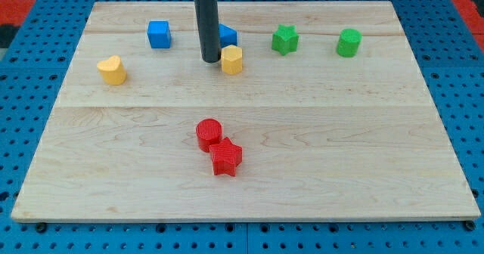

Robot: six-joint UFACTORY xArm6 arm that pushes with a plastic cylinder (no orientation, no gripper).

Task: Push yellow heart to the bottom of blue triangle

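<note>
The yellow heart (112,69) lies at the board's left, below and left of the blue cube (159,34). The blue triangle (228,35) sits near the view's top centre, partly hidden behind the dark rod. A yellow hexagon block (232,59) sits just below the triangle. My tip (210,60) rests on the board right beside the yellow hexagon's left side, below-left of the blue triangle and far to the right of the yellow heart.
A green star (285,39) and a green cylinder (349,42) sit at the top right. A red cylinder (209,133) and a red star (226,157) touch each other at the lower centre. The wooden board (340,133) lies on a blue pegboard.
</note>
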